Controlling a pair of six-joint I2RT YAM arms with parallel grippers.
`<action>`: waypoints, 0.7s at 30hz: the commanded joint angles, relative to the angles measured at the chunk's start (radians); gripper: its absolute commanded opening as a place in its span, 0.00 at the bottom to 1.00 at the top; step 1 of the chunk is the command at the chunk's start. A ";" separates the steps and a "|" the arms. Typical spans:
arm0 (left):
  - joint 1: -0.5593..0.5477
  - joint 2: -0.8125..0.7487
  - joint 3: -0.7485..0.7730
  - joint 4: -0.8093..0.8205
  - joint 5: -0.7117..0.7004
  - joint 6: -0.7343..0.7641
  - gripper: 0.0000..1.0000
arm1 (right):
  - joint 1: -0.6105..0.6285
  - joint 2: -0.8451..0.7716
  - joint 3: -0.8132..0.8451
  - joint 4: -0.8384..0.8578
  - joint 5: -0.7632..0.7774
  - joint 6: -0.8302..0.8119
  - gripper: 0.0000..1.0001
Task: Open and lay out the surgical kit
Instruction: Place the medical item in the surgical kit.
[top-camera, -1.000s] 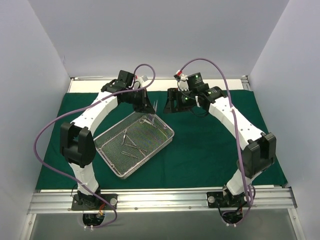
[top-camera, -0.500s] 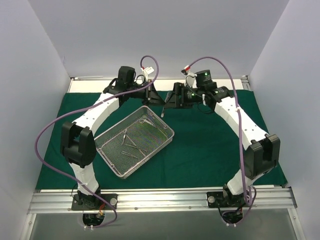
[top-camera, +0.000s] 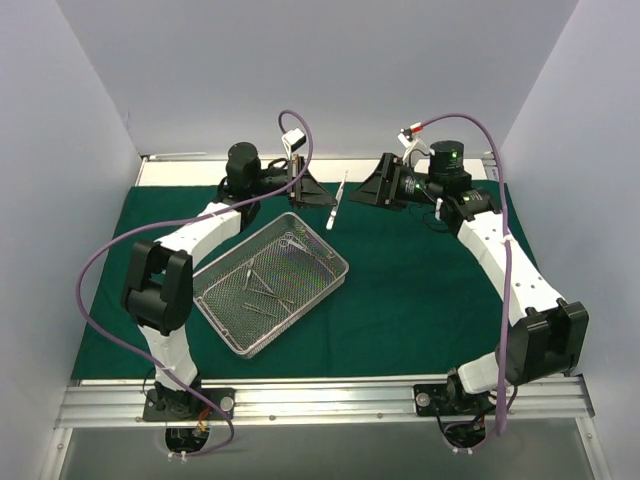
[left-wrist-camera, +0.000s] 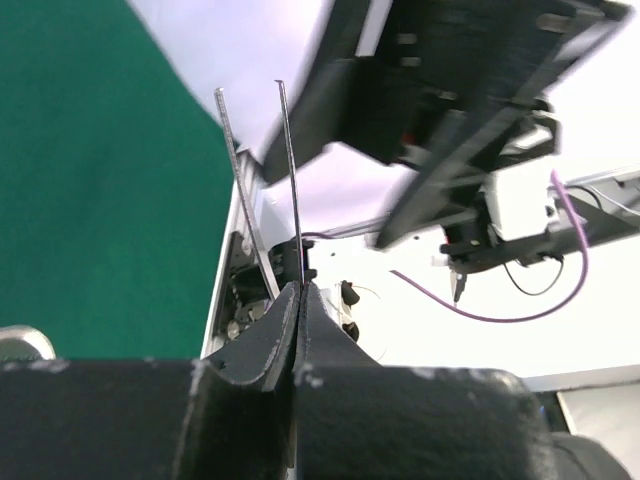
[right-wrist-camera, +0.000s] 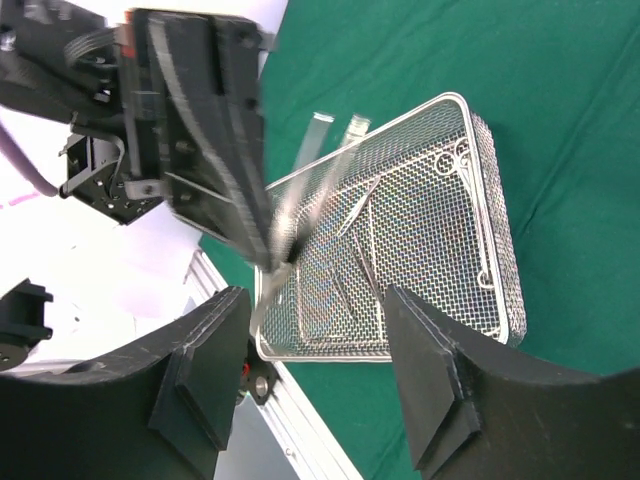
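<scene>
The dark green drape lies spread flat on the table. The silver wire-mesh tray sits on it left of centre with several thin steel instruments inside. My left gripper is raised behind the tray and shut on thin steel forceps, whose two tines stick out past the jaws. My right gripper is open and empty, facing the left one across a small gap. In the right wrist view it looks past the blurred forceps onto the tray.
White walls enclose the table on three sides. A bare white strip runs behind the drape. An aluminium rail lies along the near edge. Purple cables loop from both arms.
My left gripper lifted the forceps out of the tray's far corner and swung them up and right. My right gripper backed off to the right and turned to face it.
</scene>
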 joint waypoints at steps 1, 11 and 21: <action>0.001 0.009 0.007 0.311 0.042 -0.159 0.02 | -0.014 -0.007 -0.015 0.082 -0.074 0.032 0.56; -0.010 0.043 0.012 0.428 0.051 -0.276 0.02 | -0.036 -0.009 -0.047 0.285 -0.165 0.150 0.52; -0.028 0.046 0.023 0.449 0.048 -0.293 0.02 | -0.036 0.013 -0.052 0.289 -0.169 0.144 0.49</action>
